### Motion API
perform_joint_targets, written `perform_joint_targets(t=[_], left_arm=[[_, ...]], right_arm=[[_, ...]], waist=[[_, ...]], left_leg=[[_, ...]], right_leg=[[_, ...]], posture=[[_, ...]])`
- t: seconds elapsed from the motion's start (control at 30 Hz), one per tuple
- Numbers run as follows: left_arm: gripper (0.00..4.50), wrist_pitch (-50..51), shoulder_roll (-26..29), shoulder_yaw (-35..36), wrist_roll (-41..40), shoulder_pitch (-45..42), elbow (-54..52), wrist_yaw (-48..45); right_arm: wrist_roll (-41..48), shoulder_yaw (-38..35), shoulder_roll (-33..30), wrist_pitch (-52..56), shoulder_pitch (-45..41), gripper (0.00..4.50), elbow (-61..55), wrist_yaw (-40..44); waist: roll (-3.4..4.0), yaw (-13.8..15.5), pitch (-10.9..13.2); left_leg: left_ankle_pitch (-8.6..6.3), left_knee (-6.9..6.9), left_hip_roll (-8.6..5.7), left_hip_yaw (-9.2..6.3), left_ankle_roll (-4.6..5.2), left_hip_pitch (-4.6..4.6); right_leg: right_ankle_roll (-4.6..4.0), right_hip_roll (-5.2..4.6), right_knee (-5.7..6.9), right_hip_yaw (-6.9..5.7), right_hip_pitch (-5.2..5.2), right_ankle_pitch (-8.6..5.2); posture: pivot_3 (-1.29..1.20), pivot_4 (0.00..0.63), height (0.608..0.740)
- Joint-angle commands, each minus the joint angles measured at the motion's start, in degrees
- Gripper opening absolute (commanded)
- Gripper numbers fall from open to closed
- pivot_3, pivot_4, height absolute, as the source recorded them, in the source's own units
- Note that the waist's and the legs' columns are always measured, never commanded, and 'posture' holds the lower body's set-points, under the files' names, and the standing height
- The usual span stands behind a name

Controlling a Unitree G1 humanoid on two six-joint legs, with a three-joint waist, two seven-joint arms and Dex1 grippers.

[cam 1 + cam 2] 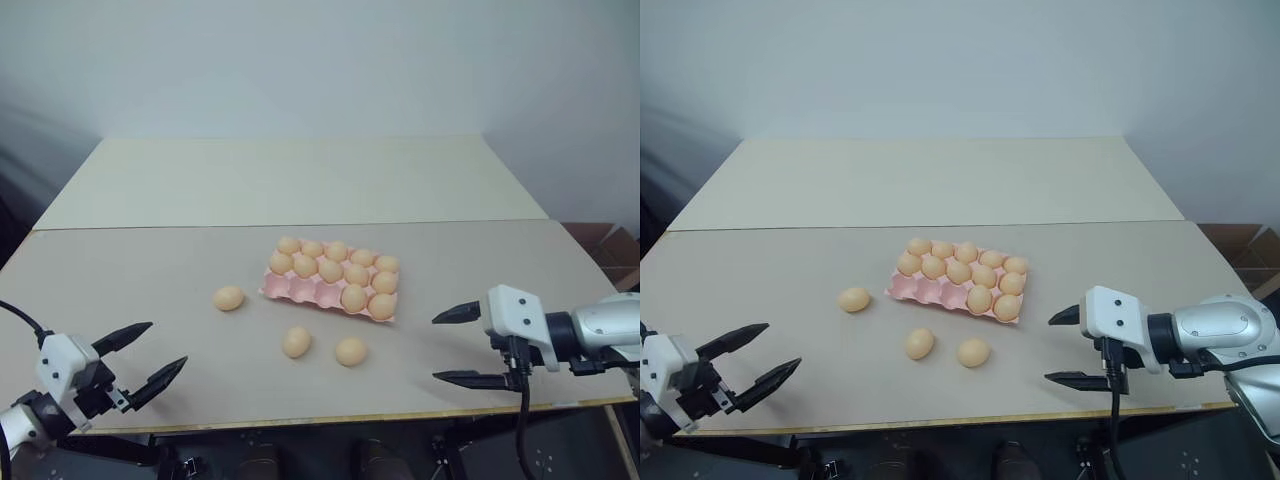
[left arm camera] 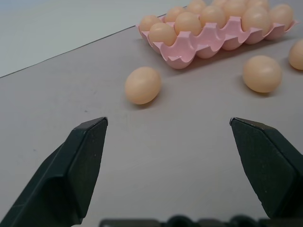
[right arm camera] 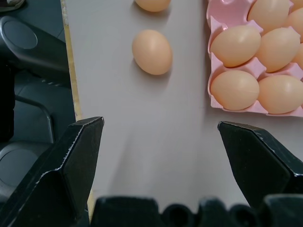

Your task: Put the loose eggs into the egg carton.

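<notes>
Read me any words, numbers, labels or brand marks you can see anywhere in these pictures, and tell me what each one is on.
None: no text can be read anywhere.
The egg carton is plain pink, with no print showing.
The loose eggs carry no stamp.
The table is bare of labels.
The left tool and right tool show no marking.

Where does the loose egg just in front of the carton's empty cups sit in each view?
Left eye view: loose egg, left one of the pair near the table's front edge.
Right eye view: same spot.
Left wrist view, whole, in front of the carton.
Right wrist view, cut by the frame, past the nearer egg.
Shared landmark: pink egg carton.
</notes>
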Motion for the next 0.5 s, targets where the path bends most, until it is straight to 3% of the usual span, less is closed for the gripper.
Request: perform_joint_targets(t=[0.03,0.33,0.5], left_arm=[[4.50,-0.03,0.09,0.17,-0.32,-0.18,-2.45,1.11],[4.50,1.61,-0.79,-1.39,-0.78,-0.61,-5.52,3.98],[4.50,1.69,-1.02,-1.21,-0.96,0.48,-6.32,4.47]], right_arm=[[-0.75,1.33,2.04,-1.58,-1.43,4.47,-1.91,-3.05],[-12.24,19.30,13.20,-3.25,-10.53,4.47,-0.76,-12.65],[-15.66,25.17,16.87,-4.32,-11.90,4.47,0.40,-13.54]], waist=[[-0.01,0.04,0.00],[-0.03,-0.10,-0.01],[-0.03,0.03,-0.01]], left_leg=[[0.00,0.00,0.00,0.00,-0.01,-0.03],[0.00,0.00,0.00,0.02,-0.01,-0.02],[0.00,0.00,-0.02,0.03,-0.01,-0.06]], right_leg=[[0.00,0.00,-0.01,0.00,-0.02,0.00],[-0.04,0.02,0.04,0.04,-0.04,0.04],[-0.06,0.01,0.00,0.04,-0.05,0.04]], posture=[[0.00,0.150,0.740],[0.00,0.150,0.740],[0.00,0.150,0.740]])
